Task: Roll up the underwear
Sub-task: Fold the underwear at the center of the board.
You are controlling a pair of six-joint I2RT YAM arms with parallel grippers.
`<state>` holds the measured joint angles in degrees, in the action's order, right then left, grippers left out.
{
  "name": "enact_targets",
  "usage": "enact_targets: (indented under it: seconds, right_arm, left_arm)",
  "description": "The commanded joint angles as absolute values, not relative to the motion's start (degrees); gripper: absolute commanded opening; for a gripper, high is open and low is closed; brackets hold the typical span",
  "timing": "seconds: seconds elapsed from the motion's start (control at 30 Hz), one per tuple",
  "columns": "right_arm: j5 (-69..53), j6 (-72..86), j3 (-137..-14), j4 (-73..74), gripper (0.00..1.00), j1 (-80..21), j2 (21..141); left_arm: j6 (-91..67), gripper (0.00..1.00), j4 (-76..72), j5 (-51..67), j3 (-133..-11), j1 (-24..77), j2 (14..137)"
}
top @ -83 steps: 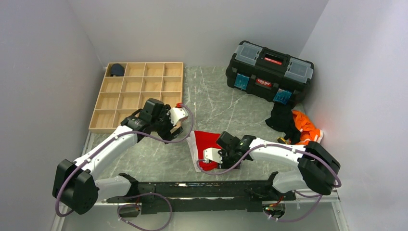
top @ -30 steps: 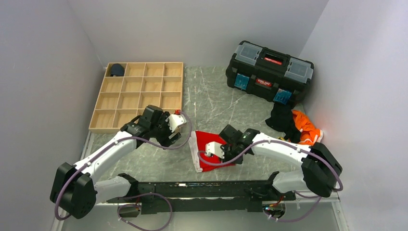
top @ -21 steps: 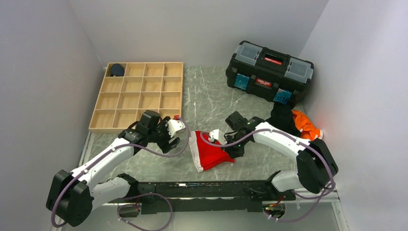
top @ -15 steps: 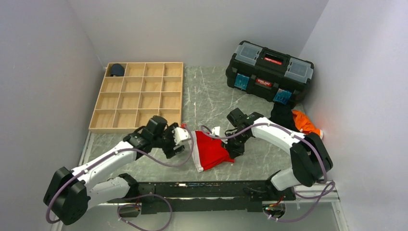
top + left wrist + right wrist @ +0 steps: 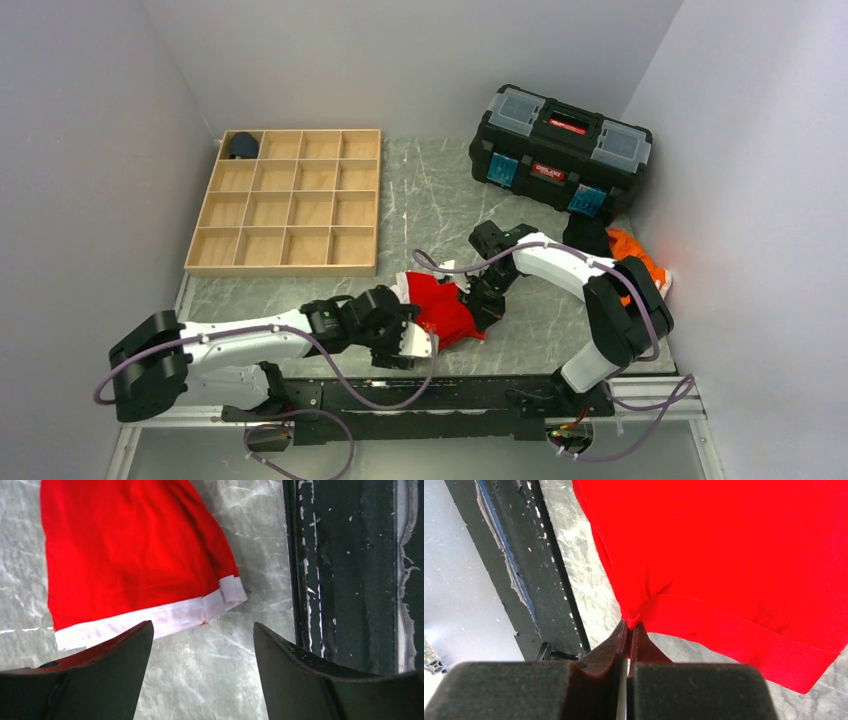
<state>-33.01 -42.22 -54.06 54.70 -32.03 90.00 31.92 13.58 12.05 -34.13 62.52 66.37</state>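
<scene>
Underwear (image 5: 440, 310): red, white-trimmed, bunched on the grey marbled worktop (image 5: 430, 200) near its front edge, between both arms' ends.
Right fingers (image 5: 621, 640): pressed together on a pinch of its red edge.
Left fingers (image 5: 135, 645): spread apart, empty, above the white hem, beside the black base rail (image 5: 345, 580).
Wooden divider tray (image 5: 300, 210), toolbox (image 5: 560, 145): further back, well apart.

1. I see a grey marbled table (image 5: 440, 190) filling the middle of the overhead view.
2. A wooden divided tray (image 5: 380, 200) sits on it at upper left, and a black toolbox (image 5: 560, 150) at upper right.
3. A black cloth (image 5: 590, 233) and an orange cloth (image 5: 640, 258) lie touching at the right, below the toolbox.
4. The red underwear (image 5: 445, 305) lies at lower centre, near the black rail (image 5: 480, 392) along the bottom edge.
</scene>
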Motion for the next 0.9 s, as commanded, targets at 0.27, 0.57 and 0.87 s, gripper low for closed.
enact_targets:
  seconds: [0.27,0.57,0.87]
  right_arm:
    - [-35.18,-42.90,-56.43,56.01,0.00,-31.64,90.02]
    - [-35.15,-42.99,-55.84,55.59,0.00,-31.60,90.35]
    - [-35.11,-42.90,-55.58,55.56,0.00,-31.46,90.25]
  left_arm:
    - [34.64,0.66,7.50,4.31,-38.03,70.11,76.18]
    - [34.12,0.57,8.07,5.09,-39.15,70.99,78.83]
    - [33.71,0.52,9.01,6.19,-39.21,71.45,80.79]
